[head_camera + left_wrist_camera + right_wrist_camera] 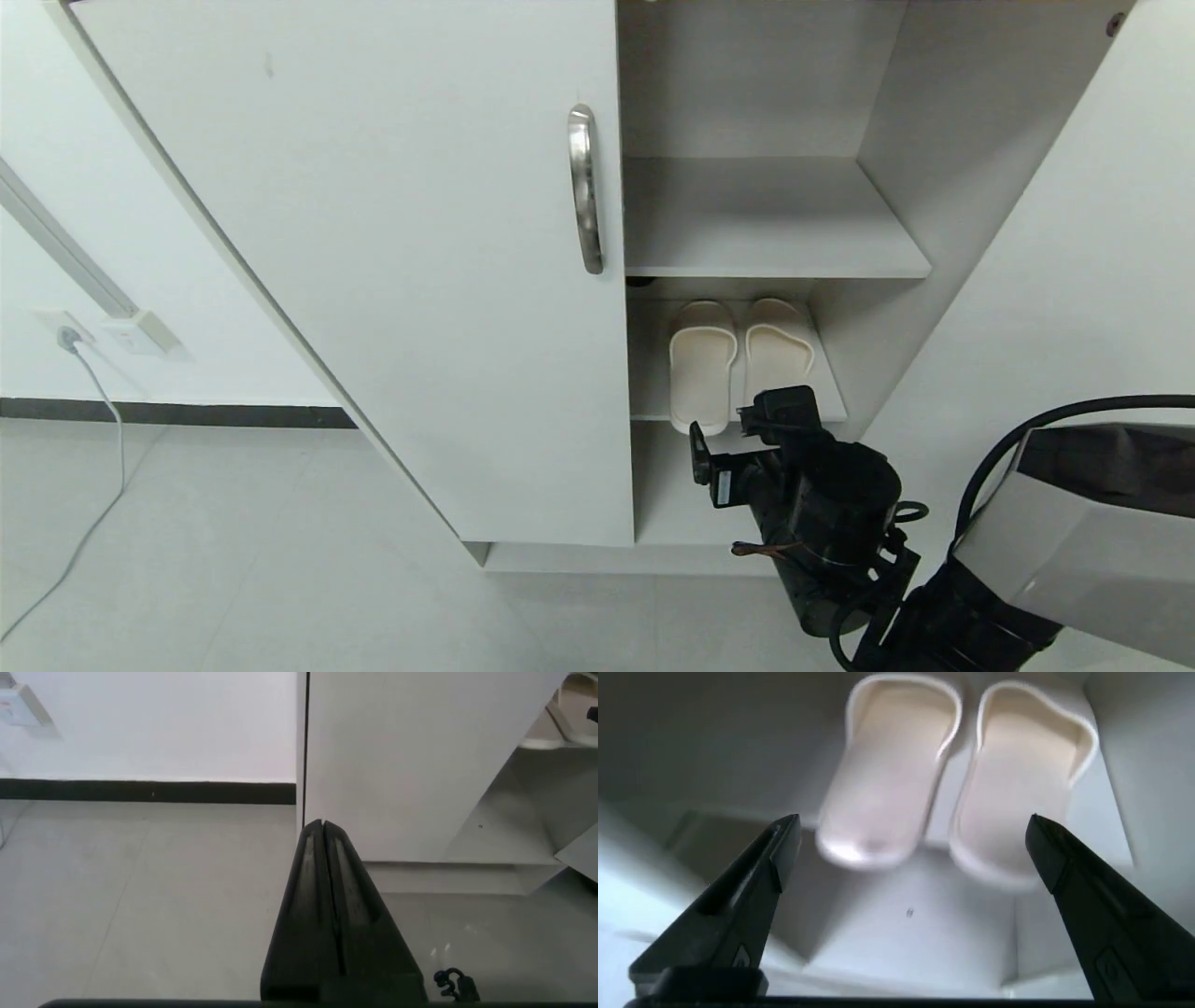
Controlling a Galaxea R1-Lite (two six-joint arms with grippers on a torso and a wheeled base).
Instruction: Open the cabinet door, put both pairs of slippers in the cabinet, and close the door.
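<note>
A pair of cream slippers (738,359) lies side by side on the lower shelf (653,397) of the white cabinet, heels toward me. In the right wrist view the same slippers (957,784) lie just beyond the fingertips. My right gripper (738,427) hovers open right in front of their heels, holding nothing, with its fingers spread wide (912,826). My left gripper (322,829) is shut with nothing between its fingers, low over the floor and facing the cabinet's base.
The cabinet's left door (392,261) is closed and has a metal handle (584,187). Its right door (1074,308) stands swung open. The upper shelf (766,224) is bare. A wall socket with a cable (65,338) is at the far left, above grey floor tiles (233,579).
</note>
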